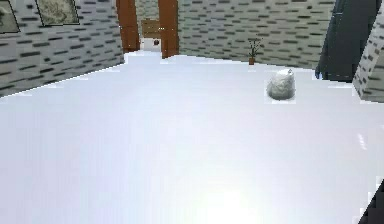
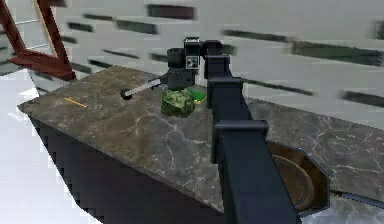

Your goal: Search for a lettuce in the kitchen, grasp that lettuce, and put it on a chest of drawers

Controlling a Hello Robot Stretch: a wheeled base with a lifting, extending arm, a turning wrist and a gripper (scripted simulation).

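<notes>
Lettuce [image 2: 180, 101] (green clump) on counter [image 2: 110, 125] | jaws near — hold: cannot tell

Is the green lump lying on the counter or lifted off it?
Lying on it, it seems: the green lump rests on the marble counter by the gripper. Whether the gripper holds it, cannot tell.

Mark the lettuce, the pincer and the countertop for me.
lettuce [image 2: 178, 102]: arm side view, middle of green head
pincer [image 2: 130, 93]: arm side view, between its fingertips
countertop [image 2: 105, 125]: arm side view, bare marble surface
</notes>
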